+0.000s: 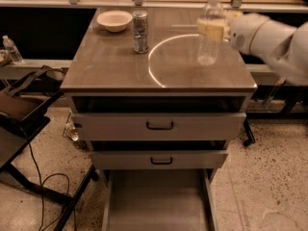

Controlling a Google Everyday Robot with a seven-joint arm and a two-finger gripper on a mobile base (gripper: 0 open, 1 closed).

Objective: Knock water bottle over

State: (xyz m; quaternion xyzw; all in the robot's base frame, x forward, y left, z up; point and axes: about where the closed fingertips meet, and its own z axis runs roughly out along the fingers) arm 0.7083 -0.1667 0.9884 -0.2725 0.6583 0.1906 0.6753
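Observation:
The water bottle, clear ribbed plastic with a white cap, is held about upright over the right side of the brown tabletop, inside a white arc of light. My gripper reaches in from the right on a white arm. One yellowish finger crosses the front of the bottle at shoulder height, so the gripper is closed around it. The bottle's base is just above the table surface.
A silver can and a white bowl stand at the back left of the table. Two drawers are partly open, and the bottom one is pulled far out. Black equipment and a small bottle are on the left.

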